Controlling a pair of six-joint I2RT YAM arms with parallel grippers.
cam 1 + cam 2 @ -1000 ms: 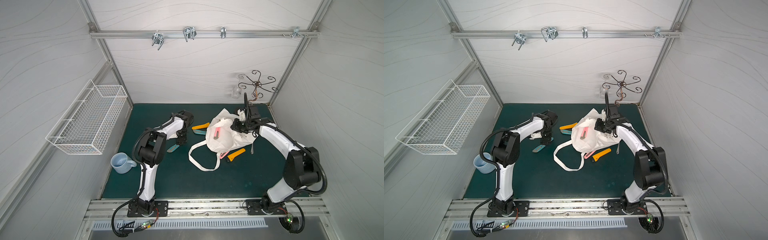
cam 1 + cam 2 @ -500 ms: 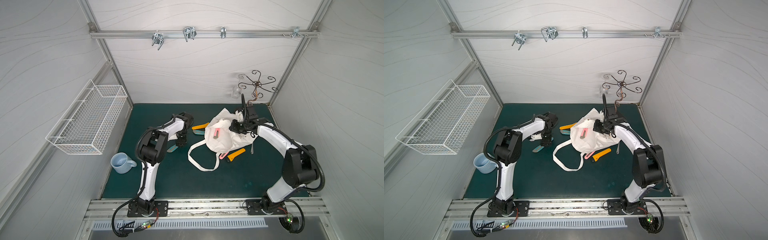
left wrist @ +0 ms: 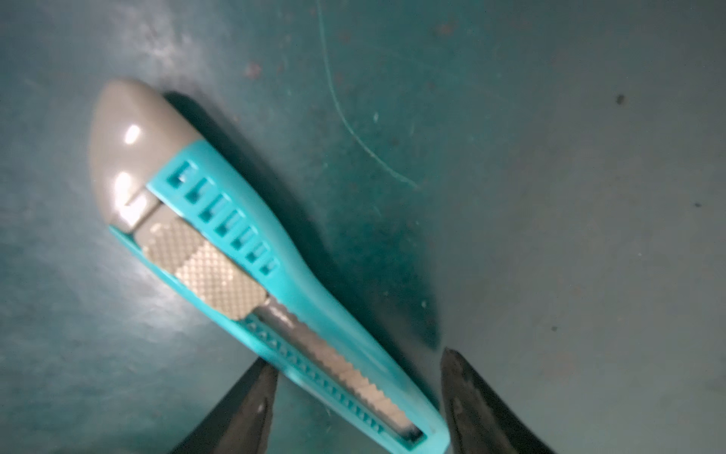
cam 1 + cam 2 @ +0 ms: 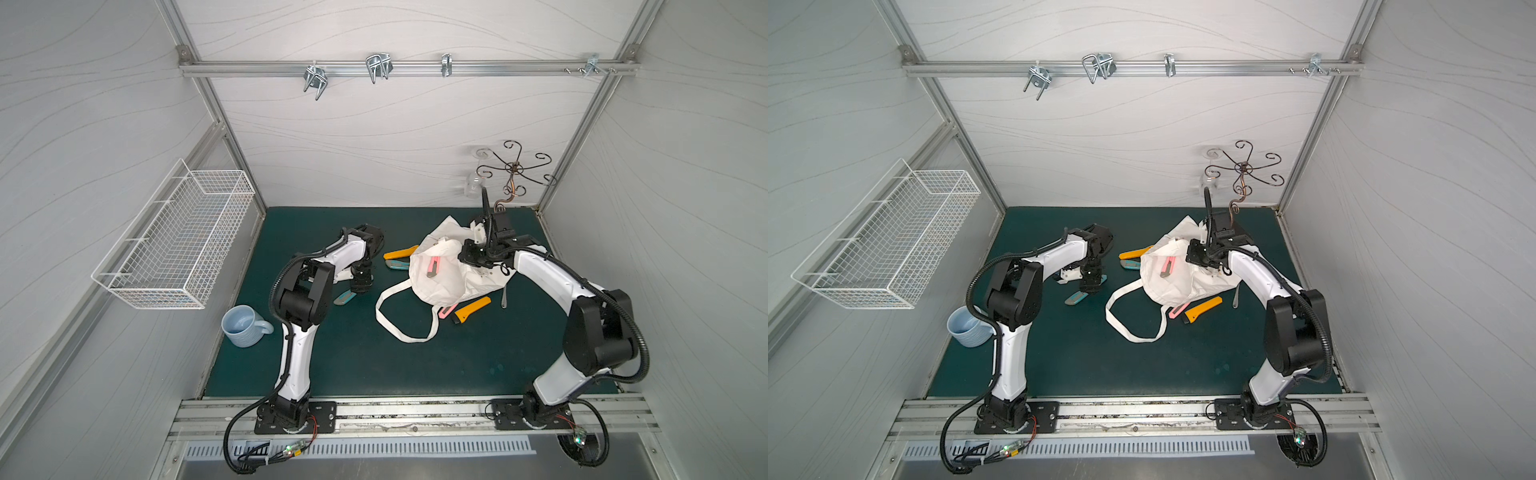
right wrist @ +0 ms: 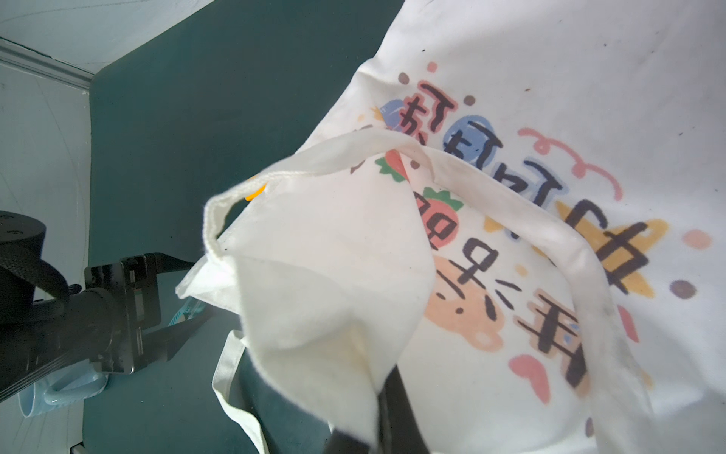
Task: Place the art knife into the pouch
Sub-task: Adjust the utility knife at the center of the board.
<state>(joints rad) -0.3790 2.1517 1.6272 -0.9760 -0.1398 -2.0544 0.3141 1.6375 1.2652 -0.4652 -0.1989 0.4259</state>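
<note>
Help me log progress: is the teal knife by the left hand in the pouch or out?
Out. The teal knife lies on the green mat between the fingers of the left hand, apart from the pouch.

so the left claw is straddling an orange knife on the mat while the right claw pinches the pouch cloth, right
Not quite, the colour is wrong. The left claw straddles a teal knife, not an orange one, as the left wrist view shows. The rest holds: the knife lies on the mat, and the right claw pinches the pouch cloth.
</note>
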